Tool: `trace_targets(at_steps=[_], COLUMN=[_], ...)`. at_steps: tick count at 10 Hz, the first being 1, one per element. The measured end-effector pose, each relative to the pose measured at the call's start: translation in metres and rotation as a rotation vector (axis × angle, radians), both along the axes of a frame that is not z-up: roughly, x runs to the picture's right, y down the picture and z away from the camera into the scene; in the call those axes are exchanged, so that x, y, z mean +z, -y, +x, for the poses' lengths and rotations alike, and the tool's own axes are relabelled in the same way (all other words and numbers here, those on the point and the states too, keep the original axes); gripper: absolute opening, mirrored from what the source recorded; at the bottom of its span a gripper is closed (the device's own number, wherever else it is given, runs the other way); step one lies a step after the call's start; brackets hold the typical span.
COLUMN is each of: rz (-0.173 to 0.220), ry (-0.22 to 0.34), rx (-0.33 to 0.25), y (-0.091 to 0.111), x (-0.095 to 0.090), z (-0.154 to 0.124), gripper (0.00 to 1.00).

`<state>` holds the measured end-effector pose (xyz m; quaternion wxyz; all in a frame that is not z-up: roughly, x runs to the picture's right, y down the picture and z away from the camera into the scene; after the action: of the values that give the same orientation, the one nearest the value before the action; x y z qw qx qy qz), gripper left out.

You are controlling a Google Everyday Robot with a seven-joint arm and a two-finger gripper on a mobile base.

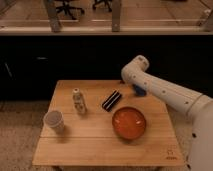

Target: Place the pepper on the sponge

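One paper cup, one shaker bottle, one black bar, one orange bowl, one blue item under the arm; claw hidden behind that arm.

- Single view, set high on the near side of the wooden table, well back from the gripper.
- Faces forward and down across the tabletop, toward the dark cabinets beyond the gripper.
- Far enough off to take in the whole tabletop.
- Finds the gripper at the table's far right edge, mostly hidden behind the arm.
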<state>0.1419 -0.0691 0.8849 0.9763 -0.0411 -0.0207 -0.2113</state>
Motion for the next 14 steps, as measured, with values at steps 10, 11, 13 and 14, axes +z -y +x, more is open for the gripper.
trace_targets(at_steps=[10,11,13,14], rz=[-0.007,-0.010,-0.019,-0.024], ry=[0.023,0.015,-0.008,-0.016], rx=[0.119,0.129,0.148,0.156], y=[-0.008,-0.008,-0.010,-0.011], x=[0.024,0.026,0.030,0.032], z=[0.028,0.032,0.038,0.040], gripper=[0.00,0.00,0.00,0.00])
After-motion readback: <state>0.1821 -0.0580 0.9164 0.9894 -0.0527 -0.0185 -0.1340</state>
